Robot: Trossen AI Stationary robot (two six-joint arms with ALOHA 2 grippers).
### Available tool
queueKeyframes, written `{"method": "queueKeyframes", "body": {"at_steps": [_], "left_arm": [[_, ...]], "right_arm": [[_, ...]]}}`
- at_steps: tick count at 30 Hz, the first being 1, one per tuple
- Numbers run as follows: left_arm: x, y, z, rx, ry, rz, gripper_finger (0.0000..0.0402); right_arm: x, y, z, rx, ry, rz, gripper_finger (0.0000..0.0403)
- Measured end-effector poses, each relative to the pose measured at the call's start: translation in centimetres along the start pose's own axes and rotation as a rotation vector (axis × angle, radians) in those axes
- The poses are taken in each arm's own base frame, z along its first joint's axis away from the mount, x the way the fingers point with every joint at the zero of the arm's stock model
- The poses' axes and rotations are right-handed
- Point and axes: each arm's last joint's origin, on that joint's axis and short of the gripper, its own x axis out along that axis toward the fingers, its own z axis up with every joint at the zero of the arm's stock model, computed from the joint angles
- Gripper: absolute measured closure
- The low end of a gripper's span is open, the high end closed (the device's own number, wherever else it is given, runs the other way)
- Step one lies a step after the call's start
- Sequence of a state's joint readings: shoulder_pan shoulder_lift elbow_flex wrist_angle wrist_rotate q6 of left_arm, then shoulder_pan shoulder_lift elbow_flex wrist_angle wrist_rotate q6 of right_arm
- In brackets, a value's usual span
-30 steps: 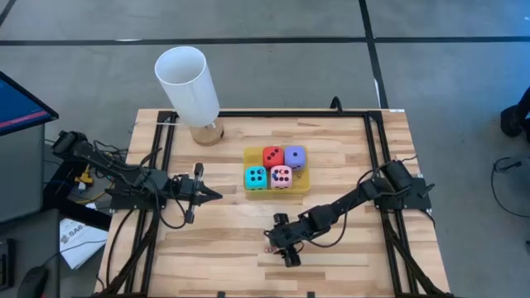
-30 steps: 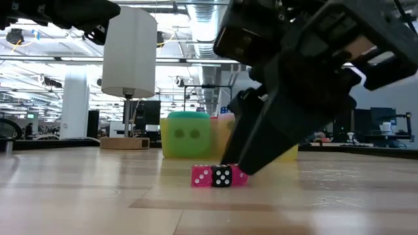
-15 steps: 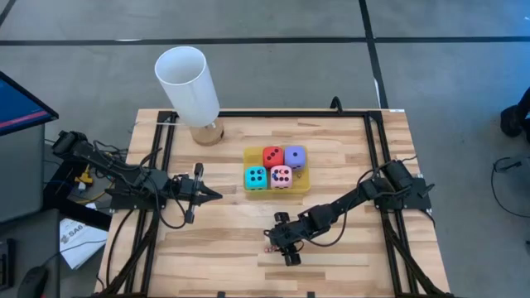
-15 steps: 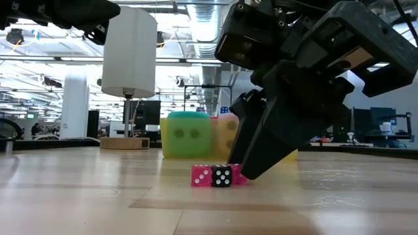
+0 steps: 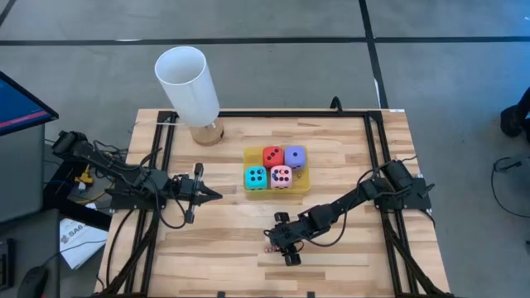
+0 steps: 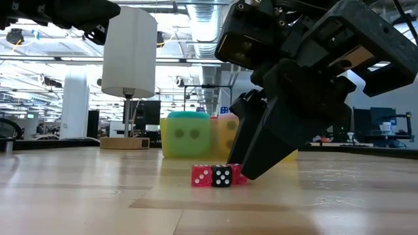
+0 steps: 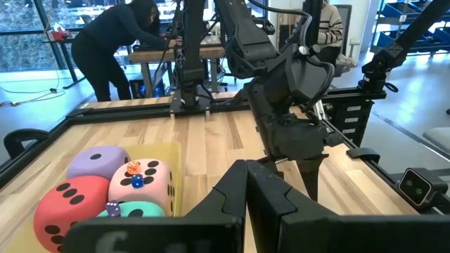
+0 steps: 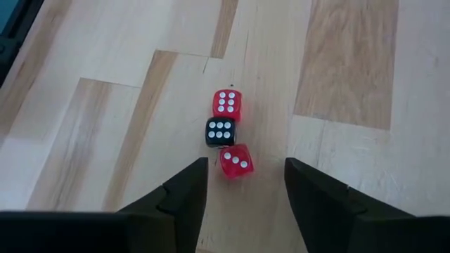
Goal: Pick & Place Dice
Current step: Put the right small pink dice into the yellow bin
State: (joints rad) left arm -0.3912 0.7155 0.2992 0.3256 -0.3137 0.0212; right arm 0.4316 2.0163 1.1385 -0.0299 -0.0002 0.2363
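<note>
Four soft dice, red (image 5: pixel 272 156), purple (image 5: pixel 294 156), cyan (image 5: pixel 255 176) and pink (image 5: pixel 281 176), sit together in a yellow tray (image 5: pixel 302 184) at the table's middle. My left gripper (image 5: pixel 217 195) hangs shut and level, left of the tray, pointing at it. My right gripper (image 8: pixel 242 186) slants down near the front edge, open. Its fingers stand on either side of the nearest red die (image 8: pixel 235 161) of a row of tiny dice, with a gap on both sides.
The tiny row runs red (image 8: pixel 226 102), black (image 8: pixel 220 131), red on the bare wood. A white cylinder on a wooden base (image 5: pixel 189 83) stands at the far left. A few tiny dice (image 7: pixel 133 169) lie on top of the pink die. Black frame rails run along the table's sides.
</note>
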Motion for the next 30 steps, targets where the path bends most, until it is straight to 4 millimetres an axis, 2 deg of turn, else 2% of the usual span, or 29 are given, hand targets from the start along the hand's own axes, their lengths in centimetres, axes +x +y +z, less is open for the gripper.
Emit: {"method": "queueKeyframes", "body": {"at_steps": [30], "left_arm": [[0.0,-0.01,0.0,0.0,0.0,-0.001,0.0402]], "right_arm": [[0.03,0.61,-0.12,-0.023,-0.015,-0.036,0.0215]]}}
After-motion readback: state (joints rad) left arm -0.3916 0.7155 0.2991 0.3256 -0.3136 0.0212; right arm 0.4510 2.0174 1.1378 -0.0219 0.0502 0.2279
